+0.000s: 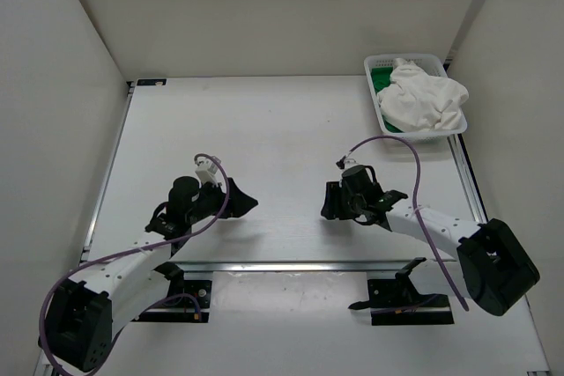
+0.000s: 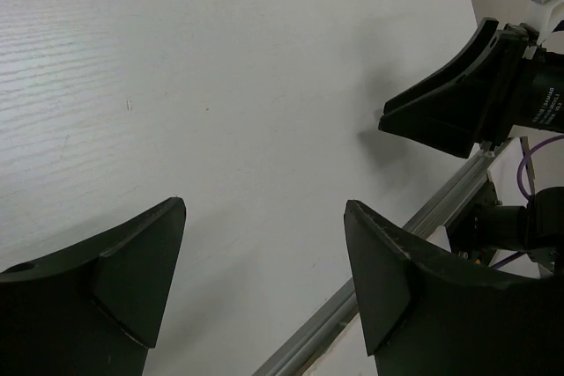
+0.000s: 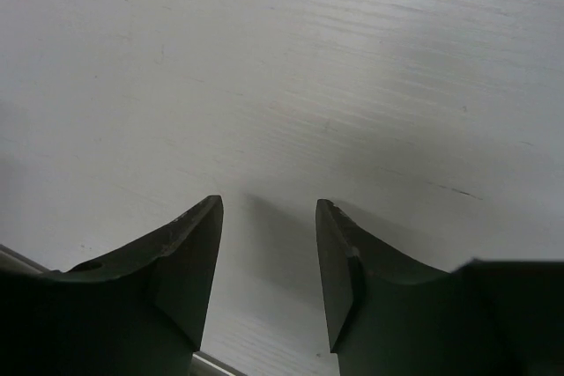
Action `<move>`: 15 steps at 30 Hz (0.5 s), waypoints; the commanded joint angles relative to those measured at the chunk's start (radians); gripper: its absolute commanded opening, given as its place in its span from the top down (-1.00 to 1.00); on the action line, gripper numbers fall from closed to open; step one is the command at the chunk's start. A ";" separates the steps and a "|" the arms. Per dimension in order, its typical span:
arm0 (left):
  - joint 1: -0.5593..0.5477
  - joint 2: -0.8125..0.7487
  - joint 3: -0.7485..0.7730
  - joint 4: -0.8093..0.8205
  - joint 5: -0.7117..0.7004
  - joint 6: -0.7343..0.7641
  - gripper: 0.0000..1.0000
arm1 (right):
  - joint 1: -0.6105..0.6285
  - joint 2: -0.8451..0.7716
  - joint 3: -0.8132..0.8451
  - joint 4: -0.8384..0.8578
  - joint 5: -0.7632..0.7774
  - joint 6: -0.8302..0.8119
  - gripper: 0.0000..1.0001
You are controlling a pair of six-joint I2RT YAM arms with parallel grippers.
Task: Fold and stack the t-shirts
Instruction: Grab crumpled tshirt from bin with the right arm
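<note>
Only the top view shows the crumpled white cloth t-shirt (image 1: 423,99) atop a bright green t-shirt (image 1: 381,79) in the white plastic mesh basket (image 1: 401,58); wrist views show left fingers (image 2: 132,279) wide, right fingers (image 3: 176,253) narrower, both empty

The overhead camera hangs above and behind the arm bases and looks forward and down. It is far enough off to take in the whole white wood-grain tabletop (image 1: 282,121), from near edge to far edge. The left wrist camera sits low behind the black two-fingered left gripper (image 2: 264,209), close to the board, and faces rightward along the near edge. It catches the black right gripper (image 2: 414,116) and the silver metal rail (image 2: 414,222) at that edge, both of which the overhead view also shows. The right wrist camera sits closer yet, peering steeply down between its own fingers (image 3: 189,253) at the board, not far from the near edge.
</note>
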 commanded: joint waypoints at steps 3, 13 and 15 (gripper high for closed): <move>0.009 -0.078 -0.038 0.035 0.045 0.012 -0.72 | 0.018 -0.017 0.049 0.047 -0.021 -0.001 0.38; -0.024 -0.082 -0.055 0.064 -0.002 0.000 0.50 | -0.002 0.150 0.344 -0.034 0.023 -0.073 1.00; -0.033 -0.065 -0.043 0.073 -0.002 -0.014 0.72 | -0.040 0.197 0.427 -0.077 0.037 -0.084 0.99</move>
